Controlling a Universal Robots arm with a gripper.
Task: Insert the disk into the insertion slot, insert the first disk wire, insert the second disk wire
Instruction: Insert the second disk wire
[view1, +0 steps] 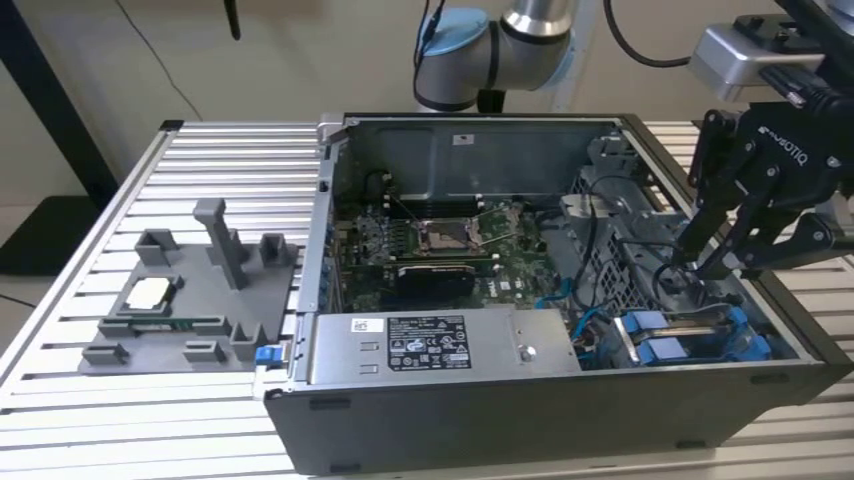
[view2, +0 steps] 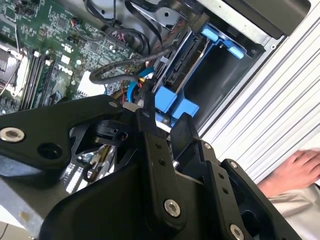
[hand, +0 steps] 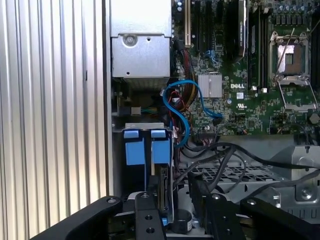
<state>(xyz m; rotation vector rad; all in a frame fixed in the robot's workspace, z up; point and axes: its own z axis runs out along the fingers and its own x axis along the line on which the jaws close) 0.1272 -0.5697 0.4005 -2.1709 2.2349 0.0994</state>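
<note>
Now, gripper: around rim height over the computer case, above the drive bay area; fingers apart, clamping nothing I can make out.
Disk: on edge in the insertion slot; in the first wrist view its edge lies between the fingers.
Handling: rigid, probably dense for its size, smooth-faced and shock-sensitive; best taken by the blue carrier edges, never the connector.
Wires: blue cable curls loose beside the slot; limp, so hold it at the plug.
</note>
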